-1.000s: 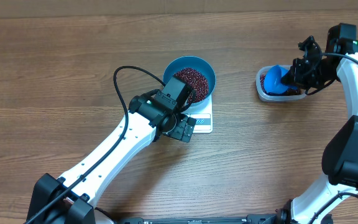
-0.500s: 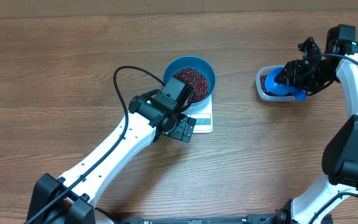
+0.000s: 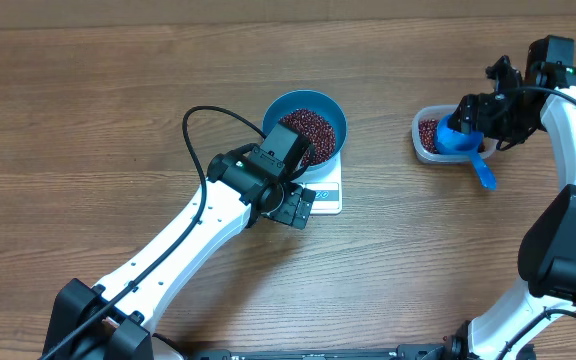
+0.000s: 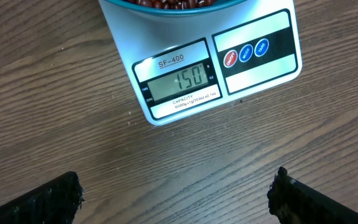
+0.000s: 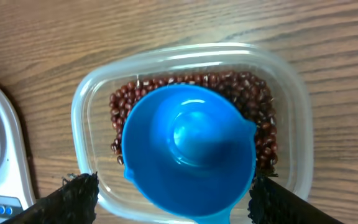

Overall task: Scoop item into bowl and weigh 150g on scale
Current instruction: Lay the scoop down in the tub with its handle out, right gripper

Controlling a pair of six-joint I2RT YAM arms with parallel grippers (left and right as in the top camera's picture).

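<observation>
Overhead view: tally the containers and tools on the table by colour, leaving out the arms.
Blue: 2, bowl and scoop
Clear: 1, plastic tub
White: 1, digital kitchen scale
Total: 4

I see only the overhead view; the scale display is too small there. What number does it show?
Observer: In the left wrist view the scale shows 150 on its display.
Operator: Is the scoop empty?
Observer: Yes; the right wrist view shows the blue scoop empty, lying on the red beans in the clear tub.
Operator: Does the right pincer grip it?
Observer: No, the right pincer stands open around it.
</observation>
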